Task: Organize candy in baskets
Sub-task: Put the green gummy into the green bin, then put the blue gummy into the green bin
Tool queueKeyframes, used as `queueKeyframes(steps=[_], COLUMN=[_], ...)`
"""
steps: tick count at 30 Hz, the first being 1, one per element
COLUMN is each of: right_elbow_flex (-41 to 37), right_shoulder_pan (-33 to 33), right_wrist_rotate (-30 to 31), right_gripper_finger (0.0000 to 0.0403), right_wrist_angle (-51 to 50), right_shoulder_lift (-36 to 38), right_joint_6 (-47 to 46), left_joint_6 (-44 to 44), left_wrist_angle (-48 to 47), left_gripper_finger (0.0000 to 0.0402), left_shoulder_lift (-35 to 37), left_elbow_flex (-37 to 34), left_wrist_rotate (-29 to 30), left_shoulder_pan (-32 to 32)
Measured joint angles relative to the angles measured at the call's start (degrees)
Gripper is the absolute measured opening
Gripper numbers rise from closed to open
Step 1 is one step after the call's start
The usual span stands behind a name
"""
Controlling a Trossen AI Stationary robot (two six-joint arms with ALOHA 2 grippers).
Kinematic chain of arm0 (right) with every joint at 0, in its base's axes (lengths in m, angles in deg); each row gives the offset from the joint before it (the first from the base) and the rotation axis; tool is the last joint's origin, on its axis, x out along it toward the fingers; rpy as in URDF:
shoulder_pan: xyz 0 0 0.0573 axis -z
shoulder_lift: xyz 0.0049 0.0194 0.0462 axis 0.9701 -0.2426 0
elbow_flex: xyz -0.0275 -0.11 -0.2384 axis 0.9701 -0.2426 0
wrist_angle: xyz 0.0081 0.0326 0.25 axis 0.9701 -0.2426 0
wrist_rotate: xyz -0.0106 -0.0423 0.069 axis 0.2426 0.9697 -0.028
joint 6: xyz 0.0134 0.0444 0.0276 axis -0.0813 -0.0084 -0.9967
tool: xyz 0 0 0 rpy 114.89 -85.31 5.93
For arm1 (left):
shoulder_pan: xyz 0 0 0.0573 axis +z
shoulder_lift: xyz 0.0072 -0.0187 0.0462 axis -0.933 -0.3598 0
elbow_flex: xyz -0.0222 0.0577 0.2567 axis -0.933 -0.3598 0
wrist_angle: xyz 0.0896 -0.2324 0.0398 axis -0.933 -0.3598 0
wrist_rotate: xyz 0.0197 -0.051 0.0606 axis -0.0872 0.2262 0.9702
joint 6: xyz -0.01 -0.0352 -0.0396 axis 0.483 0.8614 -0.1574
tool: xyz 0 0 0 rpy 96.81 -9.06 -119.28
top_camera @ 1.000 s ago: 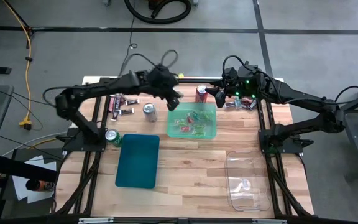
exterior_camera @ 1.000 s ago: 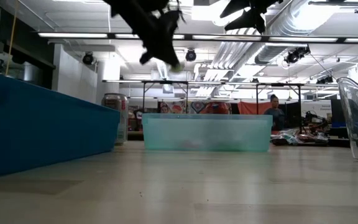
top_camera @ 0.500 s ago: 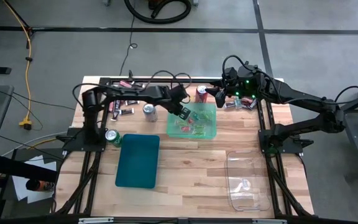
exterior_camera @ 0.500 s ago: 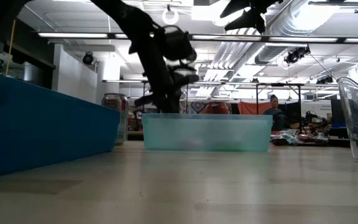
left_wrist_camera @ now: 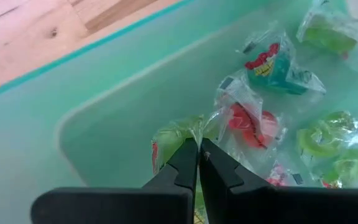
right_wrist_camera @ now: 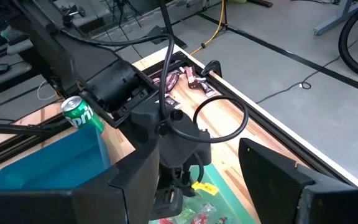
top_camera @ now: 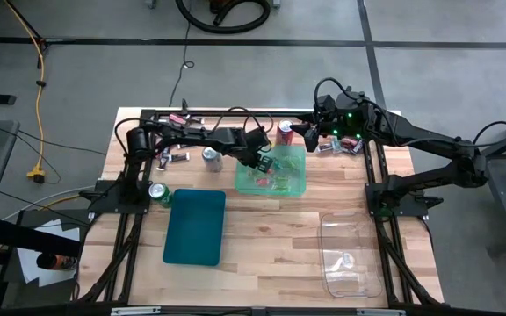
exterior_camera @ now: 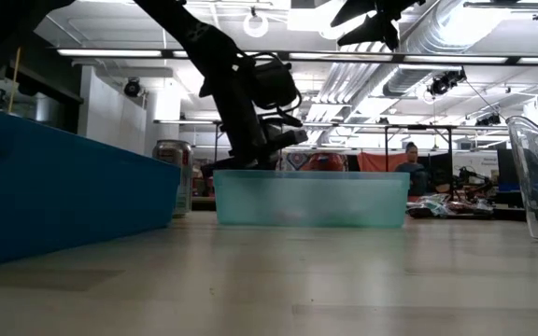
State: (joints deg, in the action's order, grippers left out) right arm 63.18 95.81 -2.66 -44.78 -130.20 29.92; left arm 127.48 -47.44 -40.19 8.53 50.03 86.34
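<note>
My left gripper is shut on a green candy in a clear wrapper, inside the translucent light green basket near its left wall. In the low view my left gripper reaches down to that basket's rim. Several bright wrapped candies lie on the basket's floor. My right gripper hovers open, high beyond the basket's far right corner. The dark teal basket and the clear basket stand nearer the table's near edge. My left gripper pinches the clear wrapper's edge of the green candy between its two fingertips, coming from above at a slant. The candy sits just past the fingertips, low in the green basket. Whether it rests on the basket's floor, I cannot tell.
Dark candy bars lie at the table's far left and far right. A silver can and a red can stand by the green basket, and a green can by the teal one. Bare wood lies between the teal and clear baskets.
My left gripper has come down from high over the green basket's far left corner, into the basket, carrying the candy with it. The arm has stretched out low across the table's far side. My right gripper has kept still.
</note>
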Motion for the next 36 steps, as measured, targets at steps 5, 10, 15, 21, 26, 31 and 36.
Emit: queueKeyframes(steps=[5, 10, 15, 21, 26, 31, 36], right_elbow_flex=[0.0, 0.0, 0.0, 0.0, 0.0, 0.0, 0.0], right_shoulder_pan=[0.0, 0.0, 0.0, 0.0, 0.0, 0.0, 0.0], right_wrist_rotate=[0.0, 0.0, 0.0, 0.0, 0.0, 0.0, 0.0], right_gripper_finger=[0.0216, 0.0216, 0.0216, 0.0216, 0.0216, 0.0216, 0.0216], right_wrist_angle=[0.0, 0.0, 0.0, 0.0, 0.0, 1.2, 3.2], right_shoulder_lift=[0.0, 0.0, 0.0, 0.0, 0.0, 0.0, 0.0], right_joint_6=[0.0, -0.1, -0.2, -0.2, -0.2, 1.0, 2.4], left_joint_6=[-0.5, -1.5, -3.1, -5.1, -7.0, -14.5, -25.2], left_wrist_angle=[-0.1, -0.5, -1.2, -1.2, -1.1, 0.8, 4.0], left_gripper_finger=[0.0018, 0.0059, 0.0104, 0.0143, 0.0157, 0.0158, 0.0159], left_shoulder_lift=[0.0, 0.0, 0.0, 3.0, 9.2, 19.0, 29.8], left_elbow_flex=[0.0, 0.0, 0.0, 0.1, 0.2, 0.2, 0.2], left_wrist_rotate=[0.0, 0.1, -0.4, -3.0, -2.7, -2.2, -2.4], left_shoulder_pan=[0.0, 0.0, 0.0, 1.7, 4.3, 5.7, 4.4])
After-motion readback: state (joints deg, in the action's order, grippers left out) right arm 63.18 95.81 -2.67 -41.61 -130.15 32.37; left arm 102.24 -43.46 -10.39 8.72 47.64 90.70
